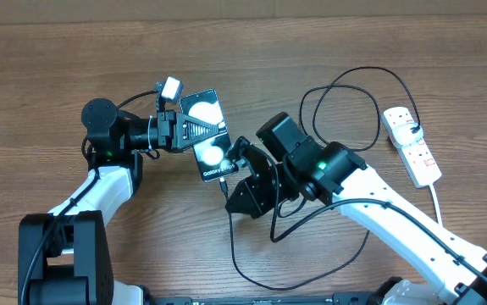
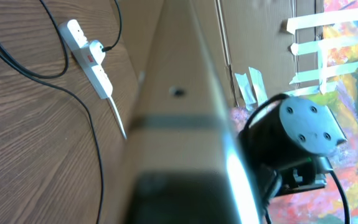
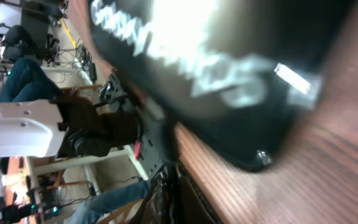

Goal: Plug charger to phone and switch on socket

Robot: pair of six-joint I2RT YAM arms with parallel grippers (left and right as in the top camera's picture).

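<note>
My left gripper (image 1: 194,129) is shut on the phone (image 1: 210,108) and holds it tilted above the table, with the white "Galaxy" lettering at its lower end. In the left wrist view the phone (image 2: 185,124) is a blurred slab seen edge-on. My right gripper (image 1: 229,172) is at the phone's lower end, shut on the charger plug. The black cable (image 1: 345,85) loops over the table to the white socket strip (image 1: 412,146) at the right. The right wrist view shows the phone's lettered end (image 3: 228,62) very close; the plug shows blurred at the phone's edge.
The strip's white cord (image 1: 437,203) runs toward the front right edge. A loop of the black cable (image 1: 251,273) lies near the front edge under my right arm. The left wrist view shows the strip (image 2: 88,56) and the cable (image 2: 85,106) on the wood.
</note>
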